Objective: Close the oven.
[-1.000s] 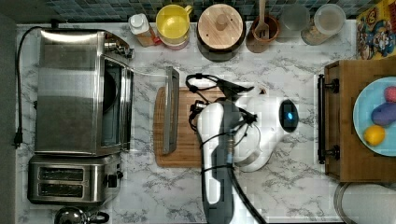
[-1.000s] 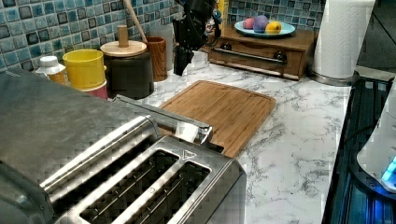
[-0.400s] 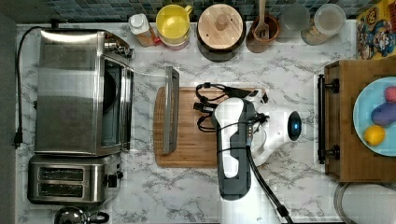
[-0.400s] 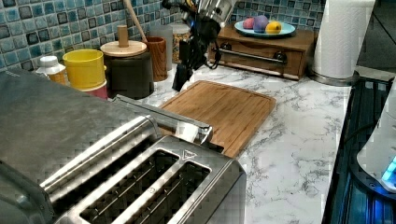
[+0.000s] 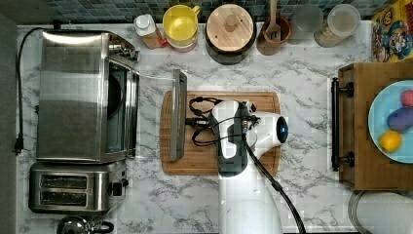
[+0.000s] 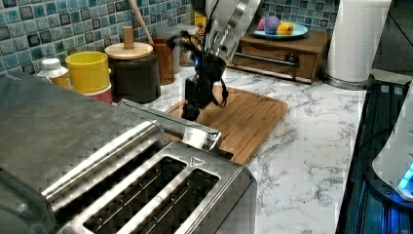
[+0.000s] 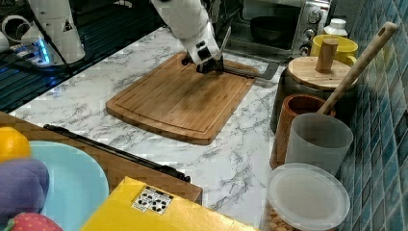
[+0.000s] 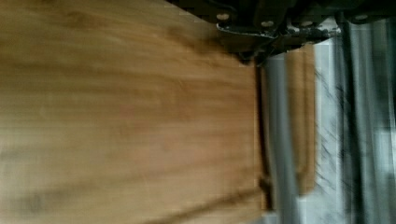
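Observation:
The oven stands at the top view's left, its glass door dropped flat and open. The door's grey bar handle lies over the edge of the wooden cutting board. My gripper points down, low over the board, right next to the handle on the side away from the oven. The left view shows the gripper just behind the handle. In the wrist view its fingertips look pressed together with nothing between them, beside the grey handle. I cannot tell whether it touches the handle.
A two-slot toaster sits next to the oven. A yellow cup, a dark canister with a wooden lid, a utensil holder and jars line the tiled back wall. A wooden stand holds a blue plate of fruit.
The arm has swung toward the top view's left and come down, bringing the gripper from over the board's far edge to just beside the door handle. The oven door has not moved.

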{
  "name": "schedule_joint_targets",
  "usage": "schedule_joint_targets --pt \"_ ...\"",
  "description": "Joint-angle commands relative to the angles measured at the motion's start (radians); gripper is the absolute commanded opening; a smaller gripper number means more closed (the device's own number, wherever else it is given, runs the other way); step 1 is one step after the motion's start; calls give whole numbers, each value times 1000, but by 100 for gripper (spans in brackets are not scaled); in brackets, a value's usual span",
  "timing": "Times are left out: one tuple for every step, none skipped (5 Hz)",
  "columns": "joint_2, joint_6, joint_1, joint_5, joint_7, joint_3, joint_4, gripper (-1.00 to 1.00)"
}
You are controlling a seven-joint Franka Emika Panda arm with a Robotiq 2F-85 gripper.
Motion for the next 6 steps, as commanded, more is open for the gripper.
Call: schedule_joint_targets --pt "-71 -54 -24 135 -52 10 74 -100" --pt "-15 -118 -13 35 12 22 128 -100" --pt "-6 -143 -11 38 12 43 141 -100" --pt "-46 -104 -17 106 -12 69 108 -100" --pt "-43 -100 -17 88 16 75 121 -100" --pt "8 -116 10 32 79 70 159 -100"
